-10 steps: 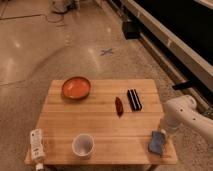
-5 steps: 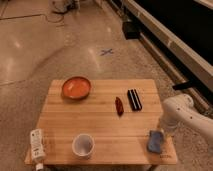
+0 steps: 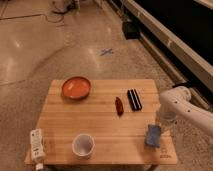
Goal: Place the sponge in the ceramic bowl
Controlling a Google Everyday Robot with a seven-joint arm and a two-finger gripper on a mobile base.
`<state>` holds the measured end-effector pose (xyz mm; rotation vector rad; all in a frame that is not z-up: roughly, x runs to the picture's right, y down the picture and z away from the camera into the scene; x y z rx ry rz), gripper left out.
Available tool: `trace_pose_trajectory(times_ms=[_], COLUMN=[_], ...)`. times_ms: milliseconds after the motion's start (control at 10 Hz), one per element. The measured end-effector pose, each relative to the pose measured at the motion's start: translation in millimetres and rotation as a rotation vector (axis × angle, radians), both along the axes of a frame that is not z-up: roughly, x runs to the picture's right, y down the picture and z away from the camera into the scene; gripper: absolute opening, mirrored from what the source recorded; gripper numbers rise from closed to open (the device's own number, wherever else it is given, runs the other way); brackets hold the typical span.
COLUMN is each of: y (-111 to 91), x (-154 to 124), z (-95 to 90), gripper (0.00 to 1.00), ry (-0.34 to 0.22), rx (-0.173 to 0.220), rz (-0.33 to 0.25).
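One small light-blue sponge (image 3: 153, 136) hangs from my gripper just above the table (image 3: 102, 125), well apart from the ceramic bowl (image 3: 76, 87): far to the bowl's right and nearer the camera. I judge it soft, light and unbreakable, best pinched gently across its narrow width. My gripper (image 3: 159, 126) hangs right at it, equally far from the bowl. It has hold of the sponge. A dark-red oblong (image 3: 119, 106) and a black bar (image 3: 133, 99) lie between the sponge and the bowl.

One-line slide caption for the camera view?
Gripper holding the sponge just above the near-right corner of the wooden table; ceramic bowl sits far-left, sponge not yet in it.
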<state>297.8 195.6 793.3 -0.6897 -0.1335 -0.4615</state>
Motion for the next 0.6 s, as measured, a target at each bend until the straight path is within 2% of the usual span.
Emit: trace_pose_trajectory(times_ms=[400,500,600], y=[-46,-51,-51], x=[-37,-45,-41], z=[-6.0,-6.0,-6.6], gripper=[0.0,0.0,0.0], ry=[-0.041,-0.054,-0.049], rx=[0.076,0.086,0.086], rz=[-0.026,-0.024,-0.025])
